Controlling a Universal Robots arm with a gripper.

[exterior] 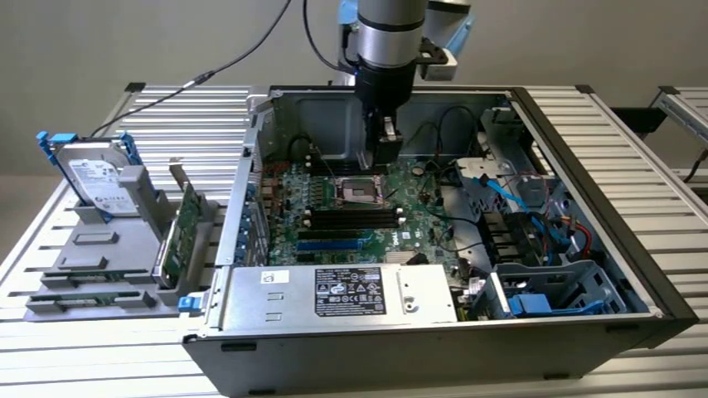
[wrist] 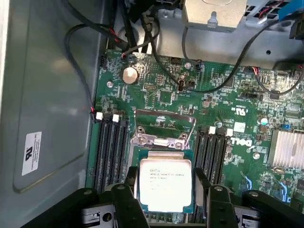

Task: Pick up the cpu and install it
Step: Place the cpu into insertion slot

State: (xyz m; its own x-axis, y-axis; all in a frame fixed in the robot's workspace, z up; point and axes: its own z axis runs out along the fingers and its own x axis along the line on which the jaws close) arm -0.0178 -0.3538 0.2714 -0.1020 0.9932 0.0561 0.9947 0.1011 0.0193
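One cpu (wrist: 165,185) | flat, silver top up | clamped in gripper (wrist: 166,198) | over socket (wrist: 164,135)

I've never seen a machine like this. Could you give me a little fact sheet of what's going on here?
setting: open computer case on a slatted table
arm: reaches down into the case, over the green motherboard
cpu: silver top up, poised over the socket
claw: closed on the cpu's two sides
socket: metal frame swung open
outside the case: hard drive standing in a grey rack, on the exterior view's left
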